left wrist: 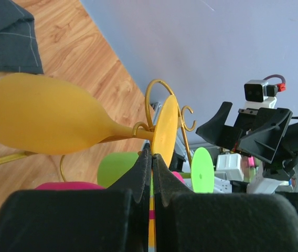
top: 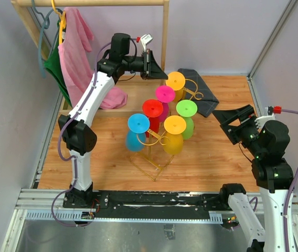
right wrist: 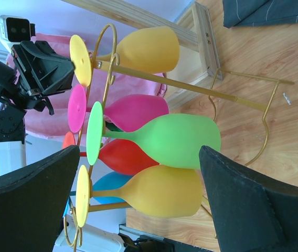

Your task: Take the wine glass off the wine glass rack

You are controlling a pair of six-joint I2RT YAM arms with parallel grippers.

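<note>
At my left fingertips: my left gripper (left wrist: 151, 157) has its pads pressed together on the edge of the far yellow wine glass (left wrist: 44, 121), at the rim of its round foot.
Left wrist view alone: the foot's edge runs into the notch between my tips. The stem sits in a curled hook of the wine glass rack (left wrist: 157, 89).
Where the glass is: on the rack's far side, directly in front of my left gripper (top: 159, 73).
Axis of the glass: from above, the far yellow wine glass (top: 175, 80) shows its foot as a flat disc, so the stem is upright, with the foot on top and the bowl hanging mouth down.
Right side: my right gripper (top: 221, 123) is spread wide, holds nothing and is clear of the rack (top: 151, 168).
Right wrist view alone: the green glass (right wrist: 175, 142) fills the gap between my right fingers (right wrist: 33, 205). The yellow glass (right wrist: 144, 50) hangs beyond it.
Farthest: a dark cloth (top: 201, 94) on the table (top: 217, 157) and a wooden clothes rack (top: 166, 31).
</note>
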